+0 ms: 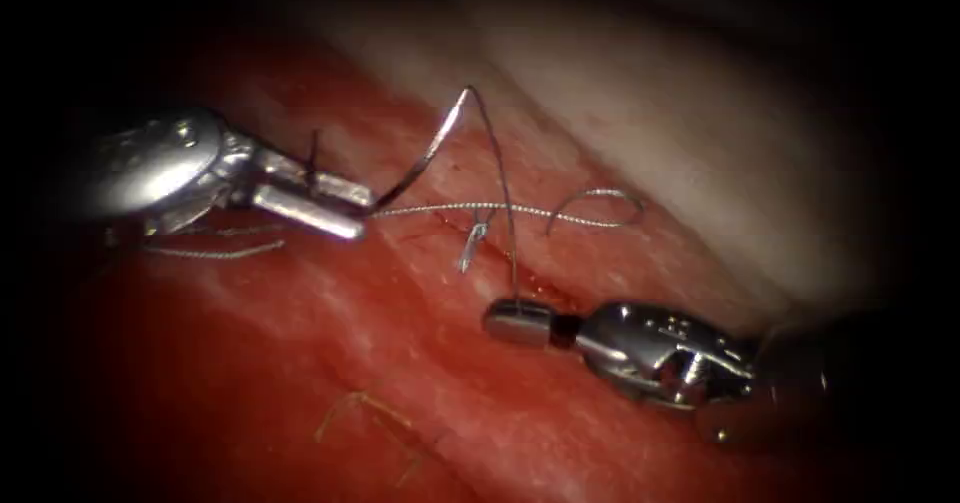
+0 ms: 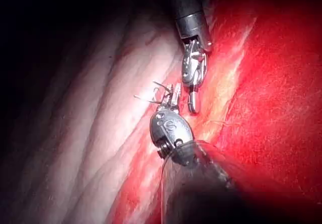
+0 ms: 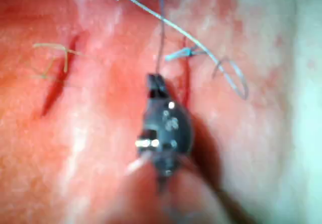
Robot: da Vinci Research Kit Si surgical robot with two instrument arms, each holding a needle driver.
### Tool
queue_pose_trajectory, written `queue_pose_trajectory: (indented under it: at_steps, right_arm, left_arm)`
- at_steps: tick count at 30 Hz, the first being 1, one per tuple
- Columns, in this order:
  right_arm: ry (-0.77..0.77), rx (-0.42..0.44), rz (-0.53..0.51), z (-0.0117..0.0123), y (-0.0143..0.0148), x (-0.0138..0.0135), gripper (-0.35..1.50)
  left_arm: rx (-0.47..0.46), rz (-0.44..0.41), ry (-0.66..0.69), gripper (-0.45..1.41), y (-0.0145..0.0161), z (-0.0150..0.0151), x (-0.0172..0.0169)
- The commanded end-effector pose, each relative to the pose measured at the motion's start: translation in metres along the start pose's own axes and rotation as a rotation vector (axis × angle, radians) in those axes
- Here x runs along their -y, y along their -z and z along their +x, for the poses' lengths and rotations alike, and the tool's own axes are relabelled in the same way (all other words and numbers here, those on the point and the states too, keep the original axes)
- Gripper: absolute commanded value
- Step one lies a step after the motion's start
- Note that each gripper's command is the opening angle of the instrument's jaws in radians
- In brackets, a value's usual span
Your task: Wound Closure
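Note:
The left tool [image 1: 365,213] comes in from the left, its jaws shut on one end of the curved needle [image 1: 425,153]. The needle arcs up and right, free of the tissue [image 1: 300,363], just left of the cut [image 1: 540,288]. Thread [image 1: 500,183] runs from the needle's high end down into the right tool [image 1: 515,318], whose jaws are shut on it just in front of the cut. A stitch with a knot [image 1: 475,233] crosses the cut. In the left wrist view the left tool [image 2: 173,95] lies close to the right tool [image 2: 193,105]. The right tool [image 3: 156,80] holds the thread [image 3: 161,32].
A light thread [image 1: 480,208] lies across the cut and ends in a loop [image 1: 610,203] on the right. A loose thread piece [image 1: 215,253] lies under the left tool. Yellowish strands [image 1: 365,408] lie on the near tissue. Pale tissue [image 1: 700,113] rises at the back right.

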Motion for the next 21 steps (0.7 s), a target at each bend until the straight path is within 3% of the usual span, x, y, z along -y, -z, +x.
queue_pose_trajectory:
  at_steps: [1,3,18,20,21]
  right_arm:
    - [0.019,0.004,0.020,-0.0009,0.0003,0.0027,-0.35]
    - [0.027,0.007,0.039,-0.0006,0.0011,0.0050,-0.35]
    - [0.024,-0.051,0.118,0.0051,0.0032,0.0128,-0.35]
    - [0.064,-0.052,0.122,0.0052,0.0030,0.0127,-0.35]
    - [0.116,-0.062,0.119,0.0051,0.0029,0.0122,0.04]
  left_arm:
    - [0.004,-0.001,-0.005,-0.45,-0.0002,-0.0013,-0.0007]
    - [0.007,-0.004,-0.010,-0.45,0.0004,-0.0017,-0.0015]
    - [0.014,0.008,-0.014,-0.45,0.0018,-0.0009,-0.0057]
    - [0.009,0.011,-0.013,-0.45,0.0018,-0.0008,-0.0057]
    - [0.006,0.012,-0.013,-0.45,0.0018,-0.0007,-0.0057]
